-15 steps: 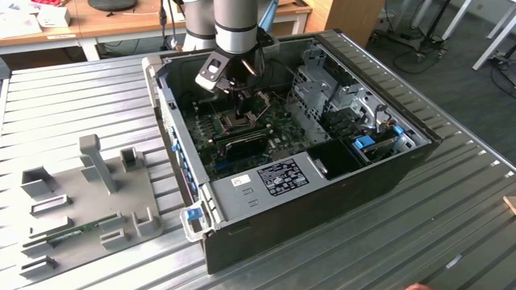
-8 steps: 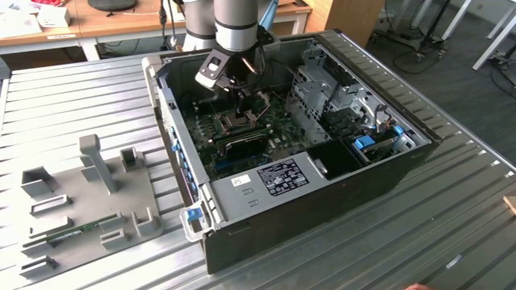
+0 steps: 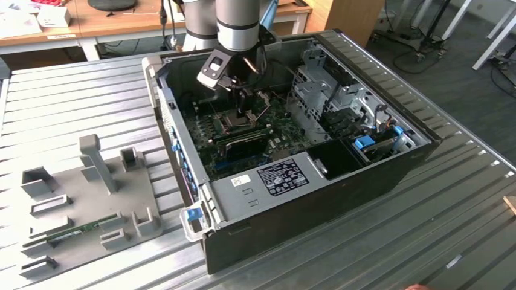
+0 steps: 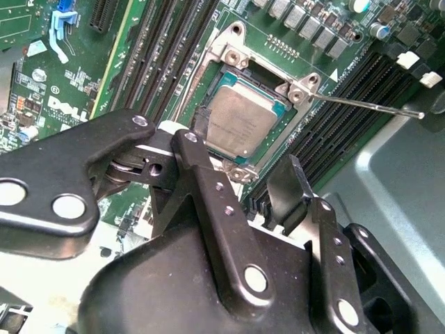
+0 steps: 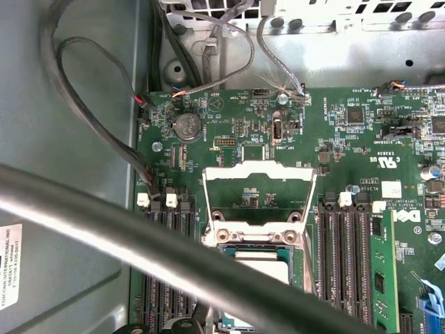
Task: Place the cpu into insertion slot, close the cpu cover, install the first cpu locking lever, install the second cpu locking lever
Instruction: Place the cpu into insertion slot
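The cpu (image 4: 240,125) is being seated in the insertion slot (image 4: 233,56), with the cpu cover (image 5: 257,170) standing raised. The gripper (image 4: 245,142) jaws are being held apart, astride the chip. It is best settled flat and square, without being pressed.

A grey-and-silver arm (image 3: 236,24) carries black linked jaws studded with silver rivets and screws.
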Robot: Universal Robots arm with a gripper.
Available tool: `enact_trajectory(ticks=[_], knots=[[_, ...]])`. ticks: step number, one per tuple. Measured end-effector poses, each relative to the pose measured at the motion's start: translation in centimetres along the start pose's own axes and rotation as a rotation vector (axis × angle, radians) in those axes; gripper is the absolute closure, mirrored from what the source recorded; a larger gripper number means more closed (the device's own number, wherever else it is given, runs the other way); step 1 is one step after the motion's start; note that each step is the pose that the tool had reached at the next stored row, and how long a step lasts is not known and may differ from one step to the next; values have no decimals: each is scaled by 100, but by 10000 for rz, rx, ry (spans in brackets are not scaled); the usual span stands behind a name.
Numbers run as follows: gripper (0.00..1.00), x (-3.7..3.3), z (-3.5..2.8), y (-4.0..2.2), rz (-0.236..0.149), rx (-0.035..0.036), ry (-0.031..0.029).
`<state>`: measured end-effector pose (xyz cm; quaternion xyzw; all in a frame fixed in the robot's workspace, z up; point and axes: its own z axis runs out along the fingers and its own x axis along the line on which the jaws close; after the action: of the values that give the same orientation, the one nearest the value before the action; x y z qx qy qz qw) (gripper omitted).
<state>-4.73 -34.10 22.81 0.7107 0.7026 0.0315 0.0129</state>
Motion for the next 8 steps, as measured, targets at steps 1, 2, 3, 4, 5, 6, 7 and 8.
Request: enact_trajectory(ticks=[1,2,3,4,5,6,7,8], knots=[[39,0,0,0,1,0,0],[39,0,0,0,1,0,0],[39,0,0,0,1,0,1],[39,0,0,1,1,0,1],[40,0,0,1,0,0,0],[47,0,0,1,1,0,0],[47,0,0,1,0,0,1],[53,0,0,2,0,0,1]])
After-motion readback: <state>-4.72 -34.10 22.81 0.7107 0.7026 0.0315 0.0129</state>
